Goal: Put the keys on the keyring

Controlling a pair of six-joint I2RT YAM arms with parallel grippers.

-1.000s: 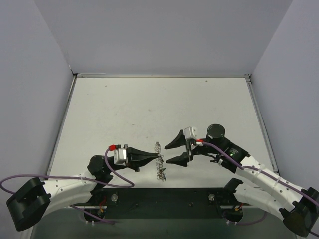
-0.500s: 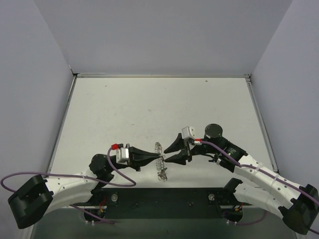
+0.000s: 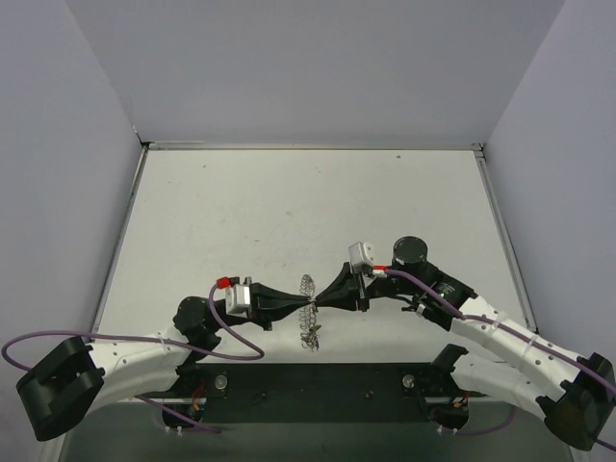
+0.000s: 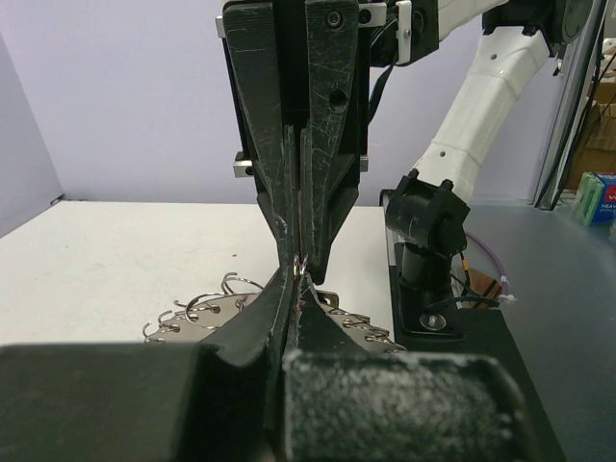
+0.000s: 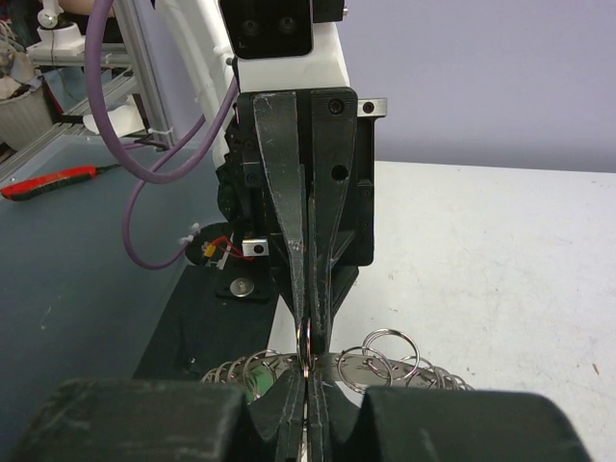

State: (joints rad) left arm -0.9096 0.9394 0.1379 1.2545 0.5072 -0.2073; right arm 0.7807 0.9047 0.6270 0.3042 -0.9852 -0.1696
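Note:
The keyring (image 3: 308, 286) shows edge-on like a silvery spring, held well above the table between the two arms. My left gripper (image 3: 300, 305) is shut on its rim from the left. From the right, my right gripper (image 3: 320, 301) is shut on it at the same spot, tip to tip. In the right wrist view my right gripper (image 5: 306, 373) pinches one small upright loop of the keyring (image 5: 385, 358), with the left gripper (image 5: 310, 322) directly opposite. In the left wrist view the left gripper (image 4: 298, 277) meets the right gripper (image 4: 303, 262) over the keyring (image 4: 207, 313). A green speck (image 5: 252, 383) may be one of the keys.
The black mounting plate (image 3: 318, 380) of both arms runs along the near table edge. Grey walls close off the left, back and right sides. A red-handled tool (image 5: 48, 181) lies off the table to the left, and the left arm's base (image 4: 428, 279) stands close by.
My right gripper has moved left up to the keyring and its jaws have gone from wide open to shut on it. The left gripper stayed shut on the ring, edging slightly right.

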